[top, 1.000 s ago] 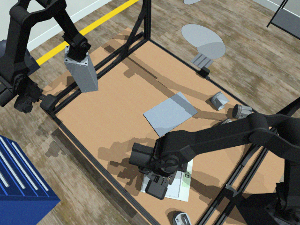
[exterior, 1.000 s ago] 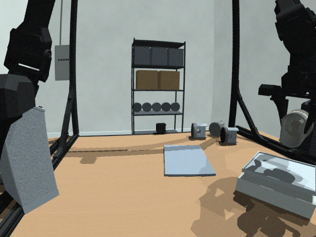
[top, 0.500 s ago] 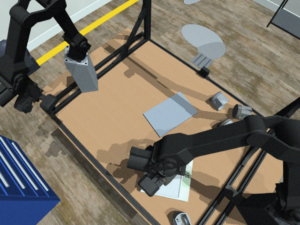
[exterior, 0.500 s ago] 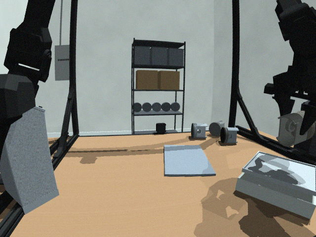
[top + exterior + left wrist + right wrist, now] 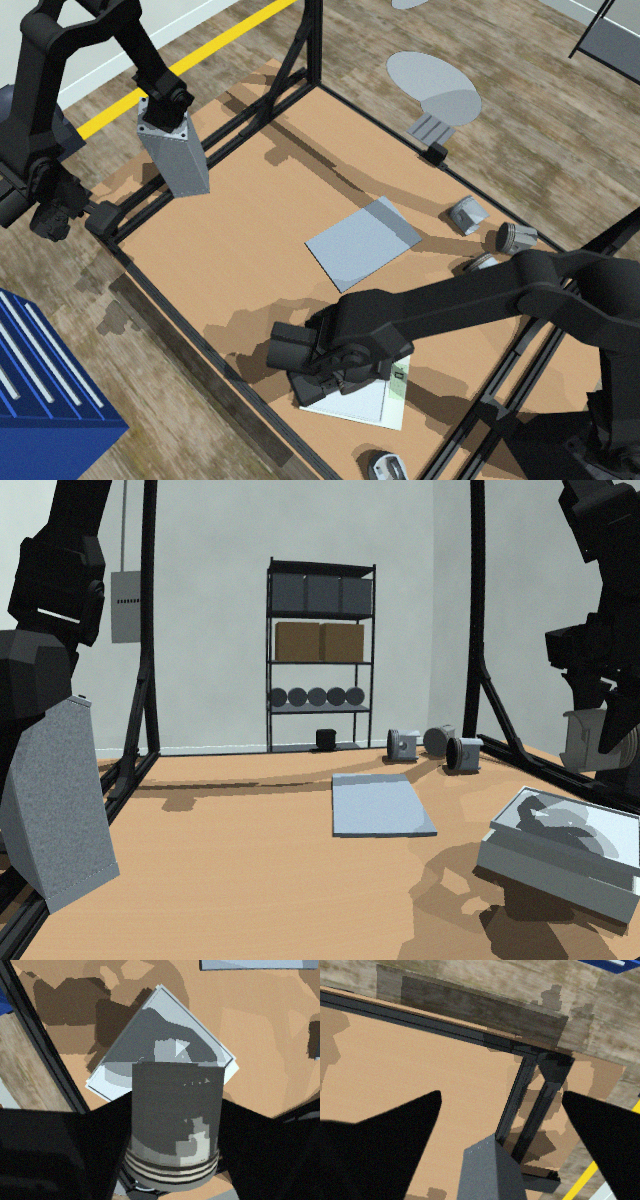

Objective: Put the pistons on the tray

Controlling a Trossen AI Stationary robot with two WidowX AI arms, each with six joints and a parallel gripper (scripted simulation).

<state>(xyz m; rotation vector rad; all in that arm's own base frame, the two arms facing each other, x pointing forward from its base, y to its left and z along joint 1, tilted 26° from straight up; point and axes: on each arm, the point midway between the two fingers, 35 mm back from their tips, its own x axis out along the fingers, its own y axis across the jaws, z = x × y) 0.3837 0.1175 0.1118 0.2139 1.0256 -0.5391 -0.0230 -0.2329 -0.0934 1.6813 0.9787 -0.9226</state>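
Observation:
My left gripper [image 5: 171,1097] [image 5: 602,738] [image 5: 323,384] is shut on a grey piston [image 5: 176,1120] [image 5: 586,740] and holds it in the air above a flat white scale [image 5: 361,404] [image 5: 563,836] [image 5: 165,1035]. The flat steel tray [image 5: 356,242] [image 5: 377,805] [image 5: 250,964] lies bare at mid-bench. Three pistons [image 5: 467,214] [image 5: 516,237] [image 5: 480,262] lie on their sides beyond it; they also show in the exterior view [image 5: 403,744] [image 5: 438,739] [image 5: 464,753]. Another piston [image 5: 386,466] lies at the near bench edge. My right gripper [image 5: 501,1096] is open and empty, high over the corner by the blue crate.
A grey block-shaped part [image 5: 173,155] [image 5: 51,810] [image 5: 490,1175] stands under the right arm's base. Black frame rails [image 5: 206,149] [image 5: 520,1095] border the bench. A blue crate [image 5: 41,392] stands on the floor. A small black box [image 5: 436,153] [image 5: 325,738] sits at the far edge.

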